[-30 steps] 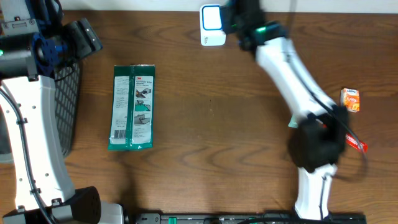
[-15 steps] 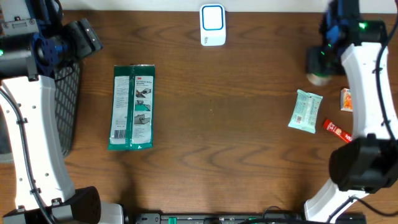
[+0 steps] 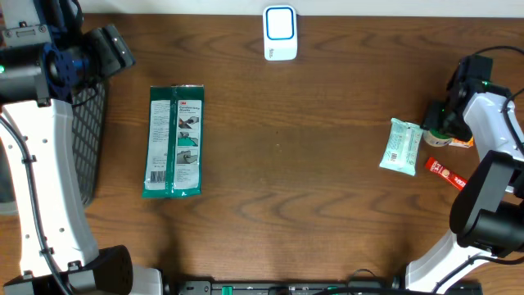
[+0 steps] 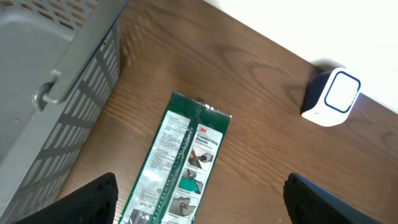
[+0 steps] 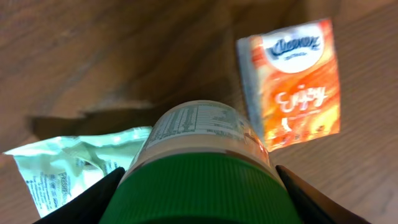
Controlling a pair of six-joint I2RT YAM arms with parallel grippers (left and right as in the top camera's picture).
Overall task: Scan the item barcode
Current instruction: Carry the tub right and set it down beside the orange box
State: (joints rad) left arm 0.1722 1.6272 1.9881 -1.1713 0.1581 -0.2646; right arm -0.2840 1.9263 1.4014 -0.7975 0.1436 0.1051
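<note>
Grey plastic mesh basket sat at 9 o'clock on brown wooden tabletop; contents not visible. Round bottle with green lid and white printed label was at 3 o'clock, between pale green wipes packet and orange tissue pack. Right gripper pointed down, fingers clamped on lid sides. Left gripper hung near 10 o'clock, fingers spread wide. White barcode scanner stood at 12 o'clock.
</note>
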